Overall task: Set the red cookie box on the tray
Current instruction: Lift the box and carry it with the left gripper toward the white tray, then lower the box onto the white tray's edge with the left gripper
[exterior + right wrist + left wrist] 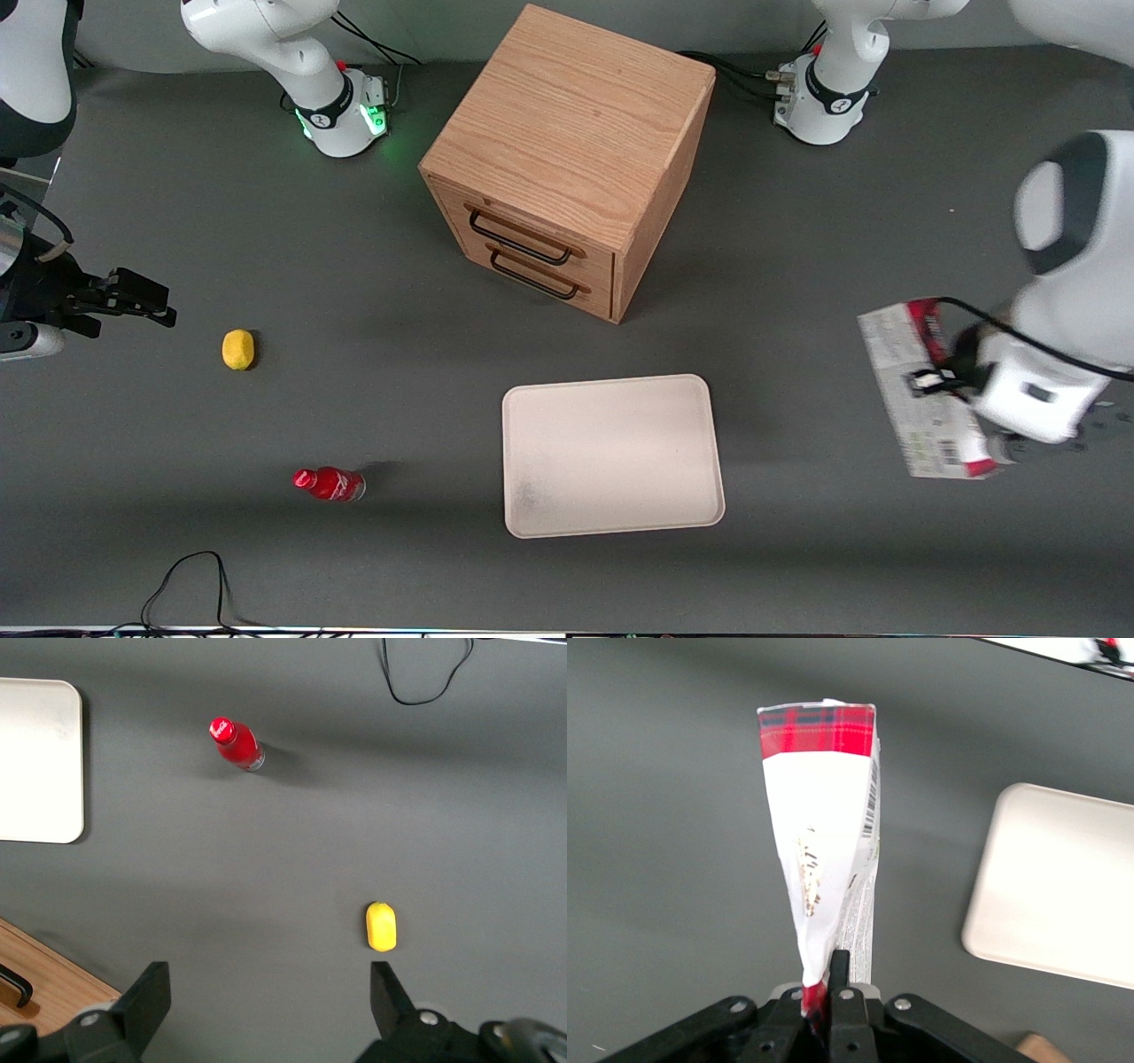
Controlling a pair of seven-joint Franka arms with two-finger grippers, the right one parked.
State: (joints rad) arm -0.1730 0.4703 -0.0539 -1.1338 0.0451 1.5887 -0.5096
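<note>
The red cookie box (917, 390) is lifted off the table toward the working arm's end, its pale printed face up in the front view. My left gripper (937, 379) is shut on it at about mid-length. From the wrist the box (826, 842) stands out edge-on from the fingers (840, 973), red tartan end farthest from them. The cream-white tray (611, 455) lies flat on the table in front of the wooden drawer cabinet, with nothing on it; its corner (1054, 881) shows beside the box in the wrist view.
A wooden two-drawer cabinet (567, 159) stands mid-table, farther from the camera than the tray. A small red bottle (330, 484) and a yellow lemon-like object (237, 348) lie toward the parked arm's end. A black cable (190, 585) loops near the front edge.
</note>
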